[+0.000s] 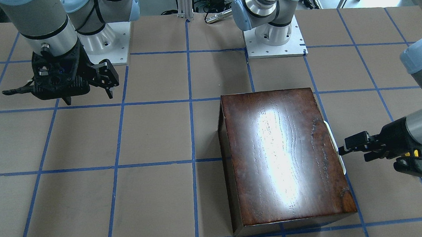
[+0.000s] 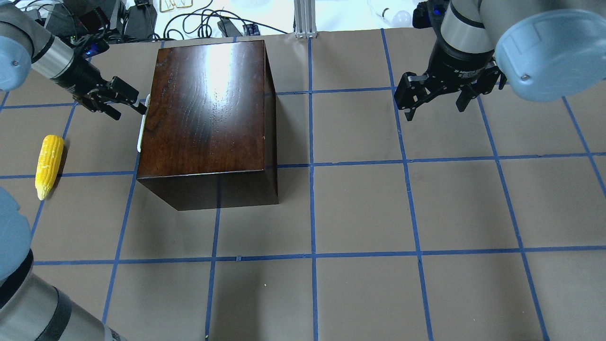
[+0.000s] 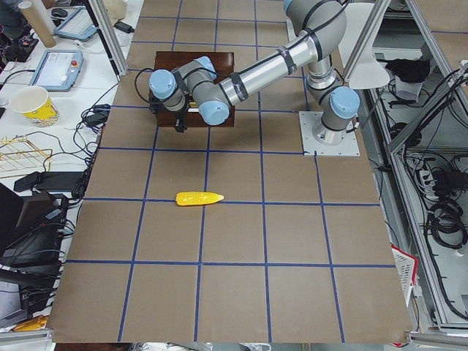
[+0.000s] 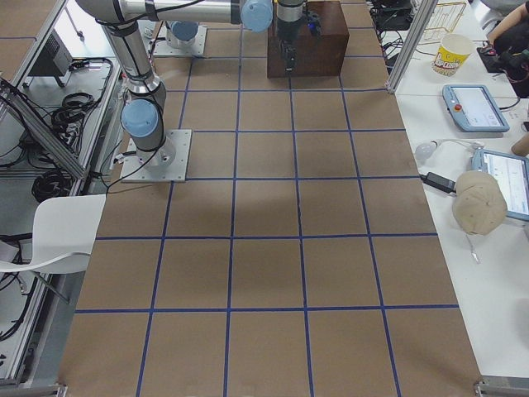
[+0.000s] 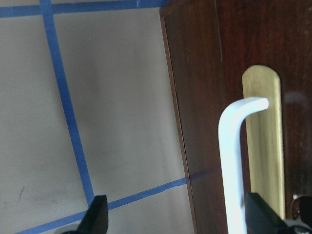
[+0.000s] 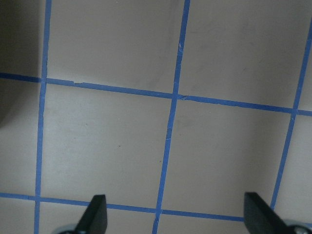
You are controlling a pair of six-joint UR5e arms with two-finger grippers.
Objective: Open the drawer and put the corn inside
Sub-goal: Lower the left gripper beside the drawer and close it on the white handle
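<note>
Left pincer (image 5: 178, 219) was spread wide and holding nothing. It sat low at the front of the drawer (image 5: 200, 136), and in the wrist view the white curved handle (image 5: 230, 161) ran down between its two fingers (image 5: 97, 217), much closer to one of them. Couldn't tell whether that finger was actually touching the handle. There was a brass-looking strip (image 5: 263, 146) on the dark front panel behind the handle. The drawer itself was shut, flush in the glossy reddish-brown box (image 2: 203, 109), with no pale tray showing.

The corn (image 2: 49, 164) was lying flat on the counter (image 2: 360, 213), out on the robot's left. It was well apart from the box, past the left pincer, with its tapered tip pointing back toward the robot.

Right pincer (image 2: 435, 110) was way off on the other side, also wide and gripping nothing, hanging over bare brown counter with the blue tape grid (image 6: 170, 122) under it.
</note>
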